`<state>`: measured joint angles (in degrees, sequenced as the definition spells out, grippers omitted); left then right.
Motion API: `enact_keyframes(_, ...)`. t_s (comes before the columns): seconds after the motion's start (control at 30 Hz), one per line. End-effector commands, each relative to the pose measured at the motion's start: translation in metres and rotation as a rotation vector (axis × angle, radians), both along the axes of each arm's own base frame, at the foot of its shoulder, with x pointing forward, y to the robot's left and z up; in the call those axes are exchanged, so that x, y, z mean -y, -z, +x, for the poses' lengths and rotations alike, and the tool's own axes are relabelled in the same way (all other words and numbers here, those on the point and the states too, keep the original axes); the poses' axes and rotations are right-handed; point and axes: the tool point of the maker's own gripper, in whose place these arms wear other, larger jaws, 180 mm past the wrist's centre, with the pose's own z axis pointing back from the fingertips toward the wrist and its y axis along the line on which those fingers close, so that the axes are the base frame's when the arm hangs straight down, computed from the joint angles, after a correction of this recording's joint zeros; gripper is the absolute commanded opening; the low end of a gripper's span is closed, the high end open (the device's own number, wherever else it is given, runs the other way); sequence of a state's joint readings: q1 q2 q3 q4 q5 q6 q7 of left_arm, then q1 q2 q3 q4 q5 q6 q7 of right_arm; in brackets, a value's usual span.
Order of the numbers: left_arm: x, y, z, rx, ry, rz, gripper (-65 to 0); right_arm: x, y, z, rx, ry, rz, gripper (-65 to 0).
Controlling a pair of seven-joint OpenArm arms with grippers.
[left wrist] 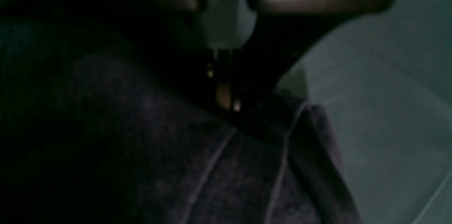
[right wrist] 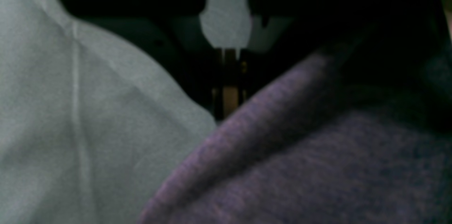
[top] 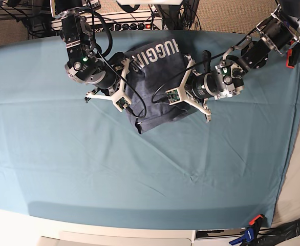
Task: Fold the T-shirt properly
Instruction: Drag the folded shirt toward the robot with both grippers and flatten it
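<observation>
The T-shirt [top: 155,72] lies at the back middle of the table as a narrow blue-grey bundle, with white lettering at its far end. My left gripper [top: 170,97] is at its right side edge, and my right gripper [top: 124,105] is at its left side edge. Both are low on the cloth. In the left wrist view the shut gripper [left wrist: 225,102] meets the dark T-shirt [left wrist: 159,153] near a stitched hem. In the right wrist view a fold of the T-shirt [right wrist: 317,167] rises to the shut gripper [right wrist: 228,105]. Both look pinched on the fabric.
The teal table cloth [top: 140,174] covers the table and is creased beside the shirt [right wrist: 70,111]. Cables and a power strip [top: 134,23] sit behind the table's far edge. Clamps [top: 250,225] hold the cloth at the front right corner.
</observation>
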<state>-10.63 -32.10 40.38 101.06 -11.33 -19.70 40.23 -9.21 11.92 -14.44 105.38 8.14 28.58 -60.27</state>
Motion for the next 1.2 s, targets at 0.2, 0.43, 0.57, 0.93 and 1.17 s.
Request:
enact_keyframes(0.2,0.001,-0.011,0.009,0.032,-0.002,-0.021,-65.0,0.010,0.004,-0.002,-0.013,0.001,-0.055,-65.0)
enact_keyframes(0.43,0.001,-0.011,0.009,0.032,-0.001,-0.021,-65.0,0.010,0.004,-0.002,-0.013,0.001,-0.055,-65.0)
enact_keyframes(0.57,0.001,-0.011,0.009,0.032,-0.002,-0.021,-65.0,0.010,0.004,-0.002,-0.013,0.001,-0.055,-65.0)
enact_keyframes(0.93,0.002,-0.025,0.026,0.080,0.001,-0.028,-65.0,0.013,0.006,-0.006,-0.034,0.005,-0.071,-65.0)
enact_keyframes(1.17,0.004,-0.033,0.039,0.105,-0.004,-0.039,-65.0,0.007,0.002,-0.022,-0.035,-0.007,-0.060,-65.0)
